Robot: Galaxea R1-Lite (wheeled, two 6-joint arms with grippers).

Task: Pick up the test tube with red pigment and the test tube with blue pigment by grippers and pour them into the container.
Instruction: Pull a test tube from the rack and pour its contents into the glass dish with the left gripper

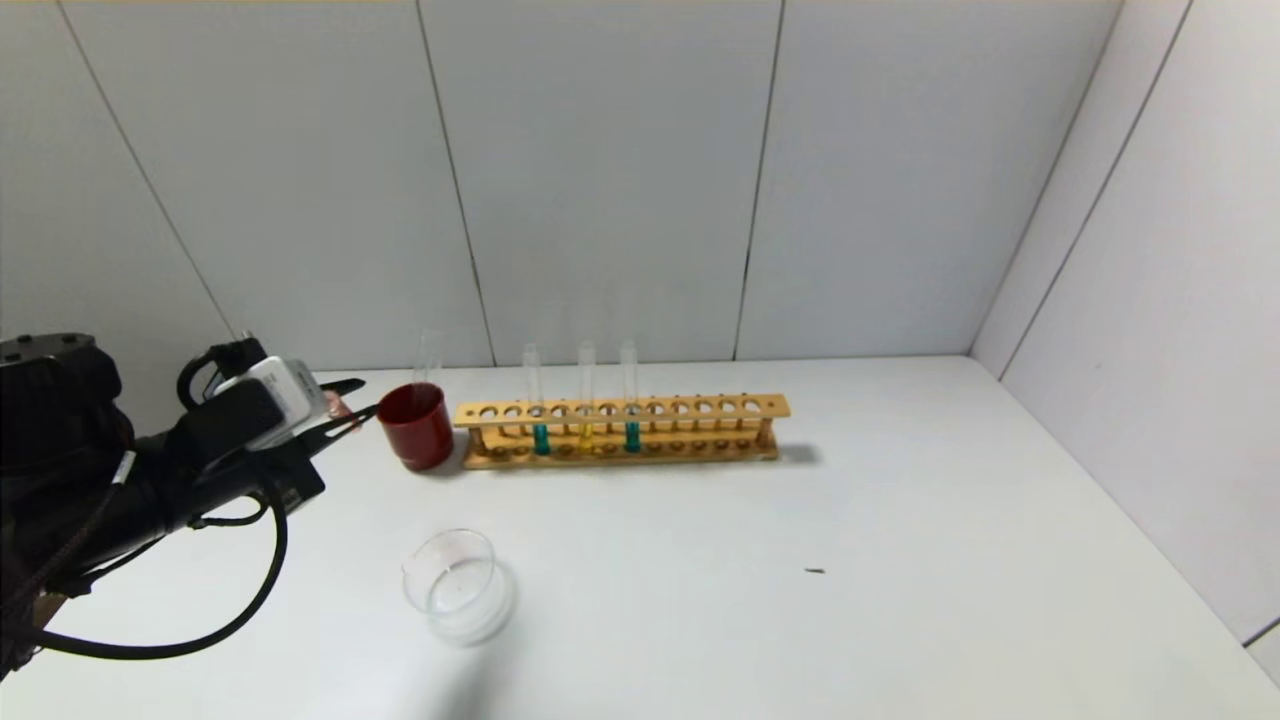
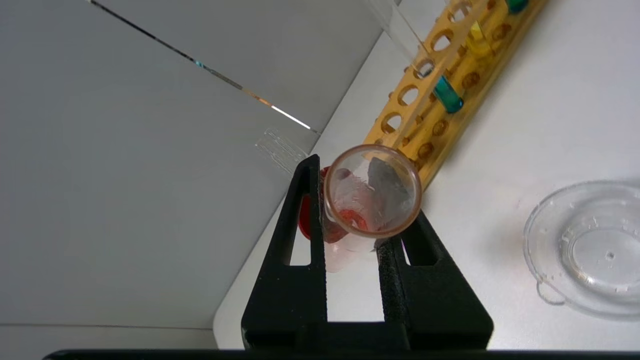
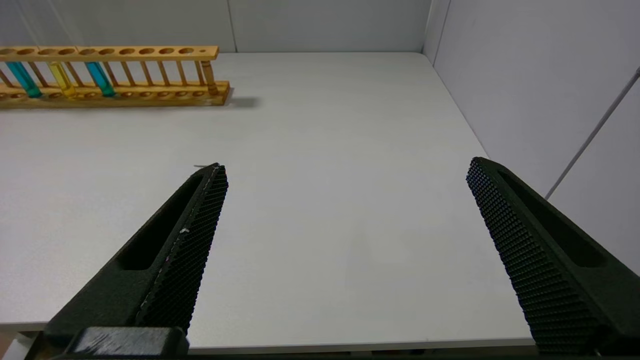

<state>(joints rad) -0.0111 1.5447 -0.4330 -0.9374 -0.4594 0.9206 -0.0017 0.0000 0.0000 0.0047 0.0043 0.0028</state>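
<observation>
My left gripper (image 1: 348, 403) is at the left, just left of the dark red cup (image 1: 416, 425). It is shut on the test tube with red pigment (image 2: 372, 190), whose open mouth faces the wrist camera; a little orange-red liquid lies inside. Two tubes with teal-blue liquid (image 1: 541, 437) (image 1: 632, 435) stand in the wooden rack (image 1: 620, 428), with a yellow one (image 1: 586, 432) between them. The container (image 1: 452, 582), a clear glass dish, sits nearer than the cup and also shows in the left wrist view (image 2: 590, 250). My right gripper (image 3: 345, 167) is open and empty above bare table.
A faint clear tube (image 1: 428, 358) rises from the red cup. Grey wall panels close the back and right sides. A small dark speck (image 1: 815, 571) lies on the white table (image 1: 900, 560). The rack also shows far off in the right wrist view (image 3: 125, 75).
</observation>
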